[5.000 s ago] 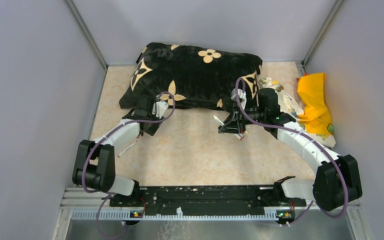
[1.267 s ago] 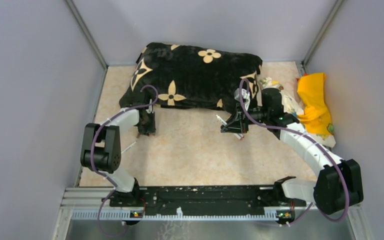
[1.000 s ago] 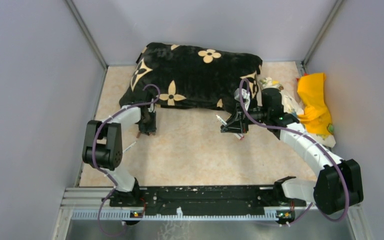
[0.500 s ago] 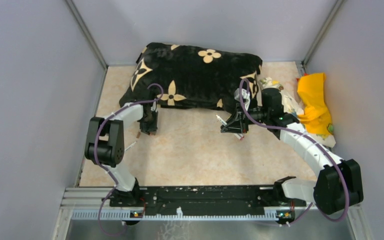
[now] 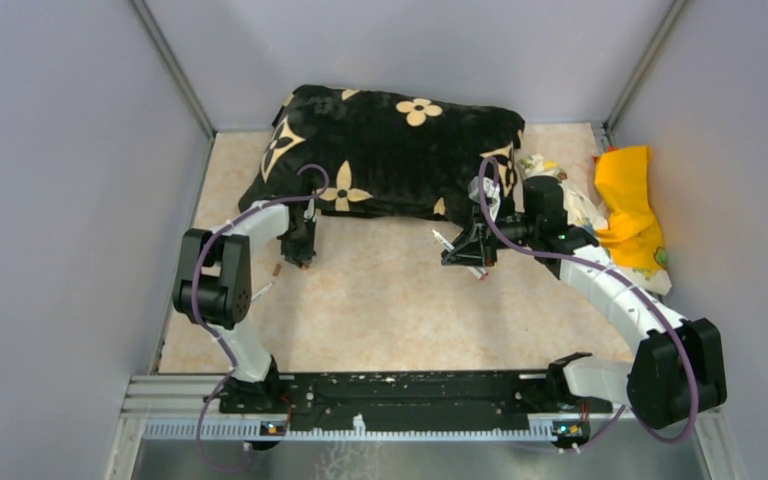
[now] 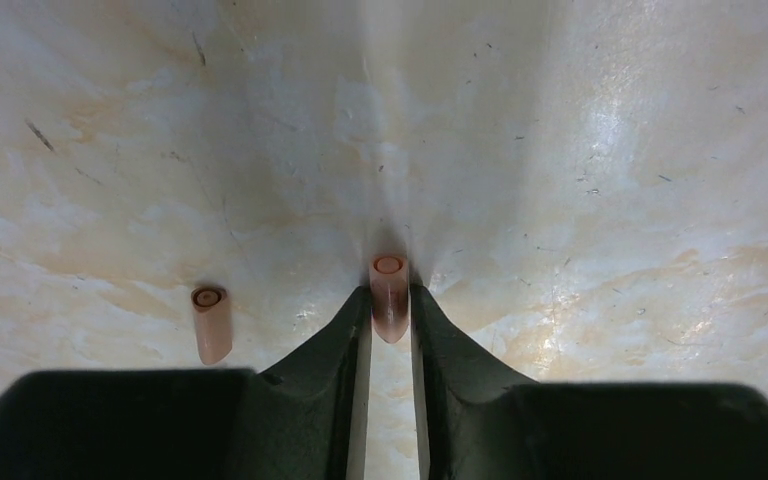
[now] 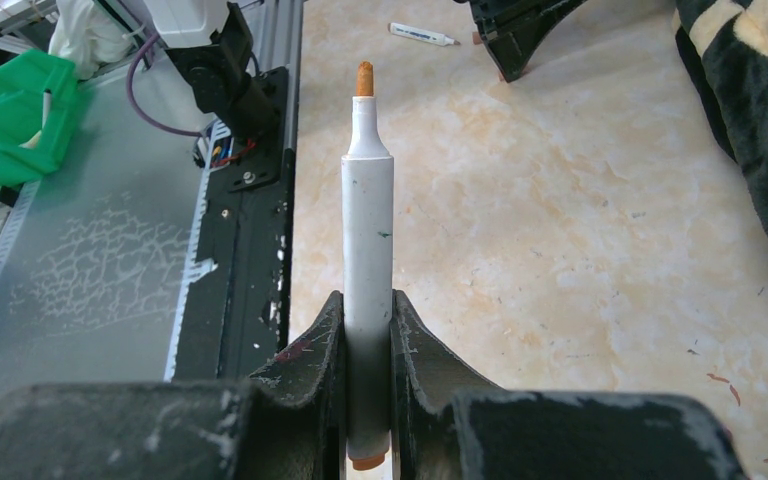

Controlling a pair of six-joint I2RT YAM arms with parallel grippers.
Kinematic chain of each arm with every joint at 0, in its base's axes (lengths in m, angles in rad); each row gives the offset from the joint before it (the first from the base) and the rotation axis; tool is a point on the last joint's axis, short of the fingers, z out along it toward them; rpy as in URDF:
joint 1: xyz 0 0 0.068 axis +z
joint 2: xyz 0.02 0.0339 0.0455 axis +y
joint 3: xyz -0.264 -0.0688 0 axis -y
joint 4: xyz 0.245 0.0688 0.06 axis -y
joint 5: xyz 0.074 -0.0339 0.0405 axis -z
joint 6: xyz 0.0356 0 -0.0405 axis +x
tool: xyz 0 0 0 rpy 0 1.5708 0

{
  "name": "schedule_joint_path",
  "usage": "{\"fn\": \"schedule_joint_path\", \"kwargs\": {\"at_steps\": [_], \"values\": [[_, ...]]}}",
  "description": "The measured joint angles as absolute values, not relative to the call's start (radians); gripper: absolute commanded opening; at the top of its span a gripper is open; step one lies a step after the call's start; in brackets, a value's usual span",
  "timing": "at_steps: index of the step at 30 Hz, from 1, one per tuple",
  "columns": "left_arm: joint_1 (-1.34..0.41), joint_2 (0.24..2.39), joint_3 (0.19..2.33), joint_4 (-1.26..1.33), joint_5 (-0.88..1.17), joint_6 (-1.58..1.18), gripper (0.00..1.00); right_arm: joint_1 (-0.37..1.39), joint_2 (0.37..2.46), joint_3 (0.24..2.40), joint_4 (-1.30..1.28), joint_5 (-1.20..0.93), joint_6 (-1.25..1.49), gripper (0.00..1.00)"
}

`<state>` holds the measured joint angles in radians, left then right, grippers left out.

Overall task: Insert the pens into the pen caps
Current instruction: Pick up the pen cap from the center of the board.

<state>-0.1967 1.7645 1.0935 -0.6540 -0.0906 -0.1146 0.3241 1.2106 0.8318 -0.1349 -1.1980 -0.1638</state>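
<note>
In the left wrist view my left gripper [image 6: 390, 302] is closing on a small pink pen cap [image 6: 389, 272] that stands open end up on the table. A second pink cap [image 6: 210, 322] lies loose to its left. In the top view the left gripper [image 5: 298, 250] points down just in front of the black cushion [image 5: 390, 150]. My right gripper [image 7: 368, 300] is shut on a white pen [image 7: 368, 200] with a bare orange tip [image 7: 364, 78], held above the table mid-right [image 5: 465, 248]. Another white pen [image 5: 260, 291] lies by the left arm.
A yellow cloth [image 5: 628, 205] and a white patterned cloth [image 5: 560, 190] lie at the back right. A further pen [image 5: 476, 272] lies under the right gripper. A green bin [image 7: 5, 120] stands beyond the table's metal rail [image 5: 390, 385].
The left gripper has come off the cushion's front edge, turned downward onto the table and is closing on the cap. The left elbow swung right. The right arm has barely moved.
</note>
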Motion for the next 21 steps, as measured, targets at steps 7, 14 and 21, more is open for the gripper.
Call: {"fn": "schedule_joint_path", "kwargs": {"at_steps": [7, 14, 21], "values": [[-0.198, 1.766, 1.096, -0.654, -0.097, -0.115, 0.04, 0.324, 1.211, 0.832, -0.135, -1.198, -0.164, 0.0], [-0.211, 1.736, 1.071, -0.635, -0.099, -0.124, 0.0, 0.324, 1.211, 0.832, -0.135, -1.2, -0.164, 0.0], [-0.241, 1.403, 0.889, -0.518, 0.08, -0.218, 0.0, 0.324, 1.211, 0.831, -0.134, -1.222, -0.164, 0.0]]}}
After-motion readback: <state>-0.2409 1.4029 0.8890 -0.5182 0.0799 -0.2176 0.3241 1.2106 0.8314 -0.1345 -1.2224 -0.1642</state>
